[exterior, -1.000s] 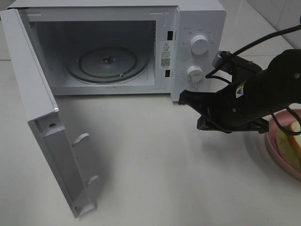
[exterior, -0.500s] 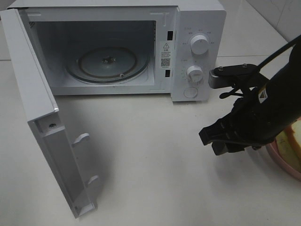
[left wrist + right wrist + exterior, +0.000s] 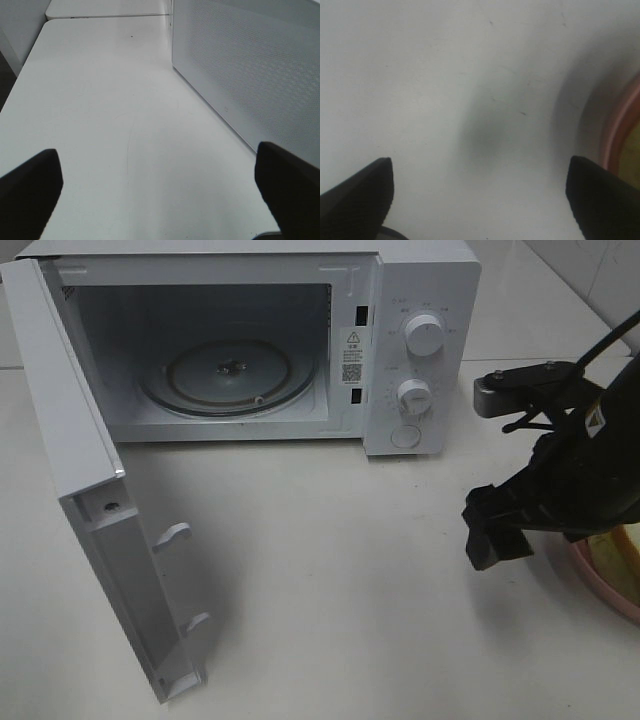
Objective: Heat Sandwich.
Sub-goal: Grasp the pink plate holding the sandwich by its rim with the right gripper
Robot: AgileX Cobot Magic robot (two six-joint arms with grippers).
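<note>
The white microwave (image 3: 420, 350) stands at the back with its door (image 3: 90, 490) swung fully open to the left and its glass turntable (image 3: 230, 375) bare. My right gripper (image 3: 492, 538) hangs open and empty over the table, just left of the pink plate (image 3: 598, 590). Only a yellowish sliver of the sandwich (image 3: 627, 545) shows on the plate; the arm hides the rest. In the right wrist view the open gripper (image 3: 480, 161) points at bare table, with the plate's rim (image 3: 615, 132) to one side. My left gripper (image 3: 157, 152) is open and empty beside the microwave's outer wall (image 3: 250, 65).
The microwave's two knobs (image 3: 424, 335) and door button (image 3: 405, 435) face the front. The open door juts out over the table at the left front. The table's far edge (image 3: 105, 16) shows in the left wrist view.
My right arm has swung right, away from the microwave's front toward the plate, and now covers more of the sandwich. The microwave has not moved.
</note>
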